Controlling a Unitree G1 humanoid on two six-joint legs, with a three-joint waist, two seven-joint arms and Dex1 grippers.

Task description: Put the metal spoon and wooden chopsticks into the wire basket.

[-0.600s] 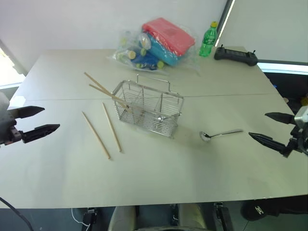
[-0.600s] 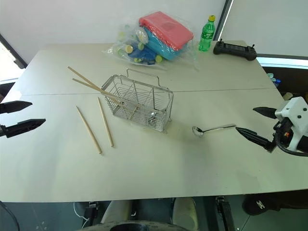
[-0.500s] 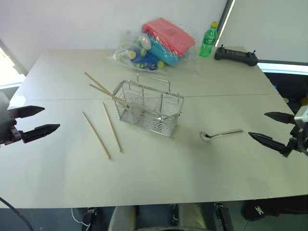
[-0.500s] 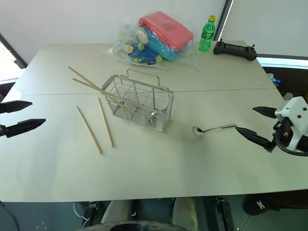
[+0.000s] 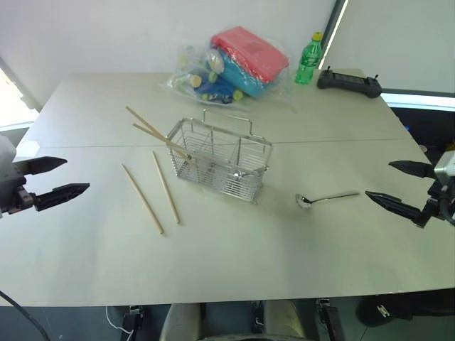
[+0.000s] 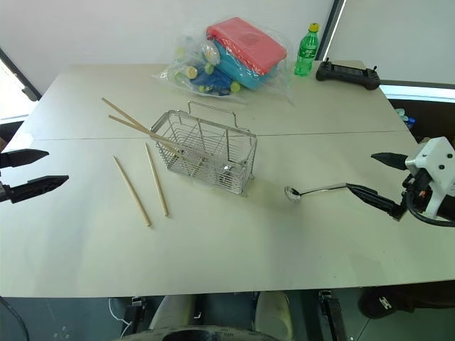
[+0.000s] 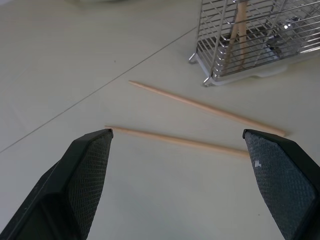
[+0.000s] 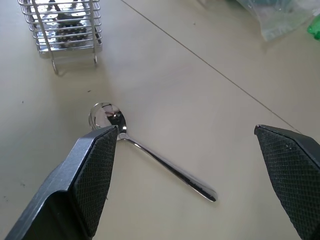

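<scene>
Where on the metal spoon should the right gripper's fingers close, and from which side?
Probably on the thin handle of the metal spoon, from above. It lies flat on the table, bowl toward the wire basket, handle end pointing at the open right gripper. The handle is narrow and straight; the round bowl would likely slip.

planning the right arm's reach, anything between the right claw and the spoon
Nothing. In the right eye view only bare table separates the open right claw from the spoon; its handle end points toward the claw.
</scene>
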